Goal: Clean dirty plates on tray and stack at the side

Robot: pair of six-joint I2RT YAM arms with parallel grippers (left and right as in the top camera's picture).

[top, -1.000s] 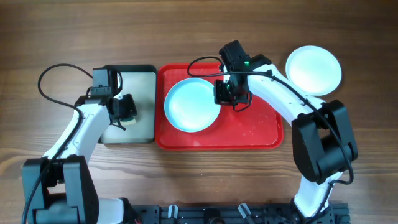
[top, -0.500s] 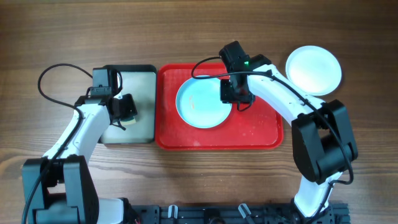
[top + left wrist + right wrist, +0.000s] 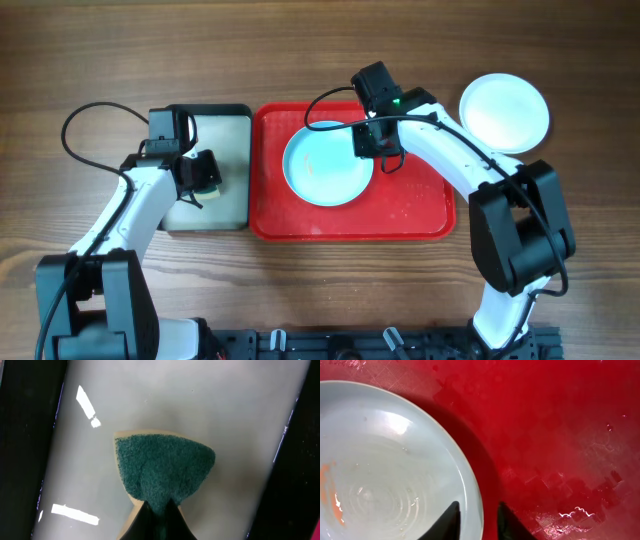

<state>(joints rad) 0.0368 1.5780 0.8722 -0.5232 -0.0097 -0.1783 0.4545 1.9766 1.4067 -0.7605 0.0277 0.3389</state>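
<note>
A pale blue plate (image 3: 328, 165) lies flat on the red tray (image 3: 420, 205), with an orange-brown smear on its left side in the right wrist view (image 3: 326, 485). My right gripper (image 3: 368, 140) is at the plate's right rim. Its fingers (image 3: 478, 505) straddle the rim, open, with red tray (image 3: 570, 435) showing between the rim and the outer finger. A white plate (image 3: 504, 112) sits on the table to the right of the tray. A third plate is not in view. My left gripper (image 3: 207, 172) is shut on a teal sponge (image 3: 165, 467).
The black-rimmed grey tray (image 3: 225, 130) stands just left of the red tray, and my left gripper holds the sponge over it (image 3: 225, 410). Drops of water lie on the red tray's right half. Bare wooden table surrounds both trays.
The pale blue plate slid right across the red tray with my right gripper at its rim, then stopped. The right gripper has since shifted slightly up. The left arm has not moved.
</note>
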